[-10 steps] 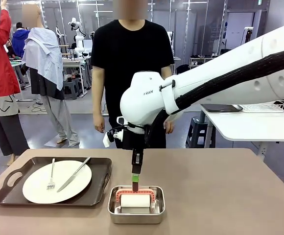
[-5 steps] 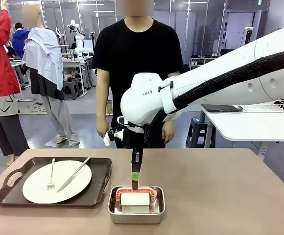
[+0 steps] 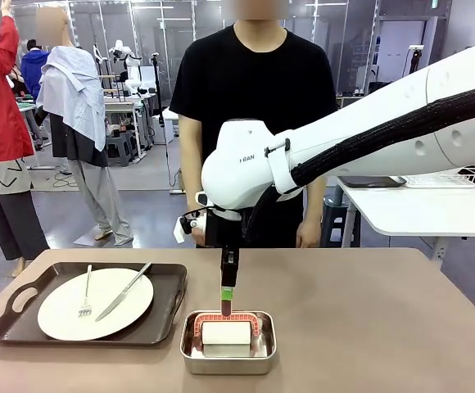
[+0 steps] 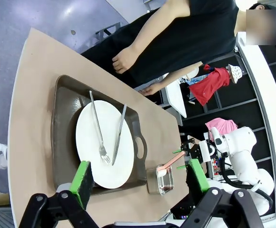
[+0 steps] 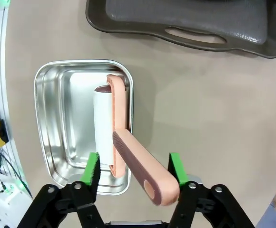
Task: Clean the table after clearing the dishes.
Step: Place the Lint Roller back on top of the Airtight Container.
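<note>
The right gripper (image 5: 133,168) stands with fingers apart astride the pink-handled white lint roller (image 5: 101,123) in the rectangular steel pan (image 5: 57,118); the left gripper (image 4: 139,176) gapes wide. A round white plate (image 3: 95,304) rests on a dark brown tray (image 5: 128,19), partly cut off in the right wrist view, on the tan table (image 3: 368,327)

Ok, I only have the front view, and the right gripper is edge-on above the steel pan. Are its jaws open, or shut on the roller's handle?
Observer: Open. In the right wrist view the right gripper has its green pads apart, with the pink handle of the lint roller between them and a clear gap on one side.
Operator: How does the roller sit?
Observer: Its white roll lies inside the steel pan, and the handle leans out over the rim toward the gripper.
Operator: And the left gripper?
Observer: The left wrist view shows the left gripper open and holding nothing, facing the tray with its plate, fork and knife.
</note>
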Robot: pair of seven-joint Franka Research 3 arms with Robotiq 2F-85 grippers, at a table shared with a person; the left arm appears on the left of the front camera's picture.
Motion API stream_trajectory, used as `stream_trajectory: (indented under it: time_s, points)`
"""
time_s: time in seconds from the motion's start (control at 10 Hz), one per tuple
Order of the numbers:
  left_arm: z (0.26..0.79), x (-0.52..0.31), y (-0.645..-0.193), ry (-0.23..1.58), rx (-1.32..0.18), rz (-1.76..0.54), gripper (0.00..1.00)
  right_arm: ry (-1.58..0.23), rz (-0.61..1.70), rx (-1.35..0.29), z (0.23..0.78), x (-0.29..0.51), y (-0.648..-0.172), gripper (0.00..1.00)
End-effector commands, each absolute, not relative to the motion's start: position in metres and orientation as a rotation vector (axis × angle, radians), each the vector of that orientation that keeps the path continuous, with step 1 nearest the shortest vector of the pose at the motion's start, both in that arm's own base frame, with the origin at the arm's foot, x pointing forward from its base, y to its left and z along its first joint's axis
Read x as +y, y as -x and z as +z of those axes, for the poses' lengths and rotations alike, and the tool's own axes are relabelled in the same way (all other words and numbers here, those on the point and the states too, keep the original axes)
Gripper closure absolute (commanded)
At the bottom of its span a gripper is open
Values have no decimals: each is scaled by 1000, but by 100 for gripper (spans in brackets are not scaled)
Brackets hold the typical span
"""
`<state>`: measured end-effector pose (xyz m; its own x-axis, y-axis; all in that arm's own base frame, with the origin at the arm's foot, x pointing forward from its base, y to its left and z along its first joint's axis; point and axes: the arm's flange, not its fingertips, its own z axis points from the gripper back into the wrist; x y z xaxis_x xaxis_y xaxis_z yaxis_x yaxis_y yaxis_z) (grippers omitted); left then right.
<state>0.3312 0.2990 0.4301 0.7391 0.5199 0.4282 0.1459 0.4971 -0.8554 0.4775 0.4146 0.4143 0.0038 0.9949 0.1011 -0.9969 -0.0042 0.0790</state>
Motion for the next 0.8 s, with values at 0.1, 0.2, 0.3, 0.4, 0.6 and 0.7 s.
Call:
stream_trajectory:
  time_s: [0.1,0.2,0.3,0.4,0.6,0.7]
  points:
    - [433,301,-331,1062,-743,247,0,-101,1574,-61,434,418,-482,0]
    - [433,301,-331,1062,-743,247,0,-97,1571,-66,438,417,-484,0]
    - [433,301,-331,1062,-743,247,0,-95,1568,-73,441,417,-485,0]
    - [433,301,-331,1062,-743,247,0,-93,1567,-85,442,416,-485,0]
    - [433,301,-331,1062,-743,247,0,-59,1545,-88,440,418,-485,0]
    - [433,301,-331,1062,-743,247,0,-117,1570,-84,444,417,-490,0]
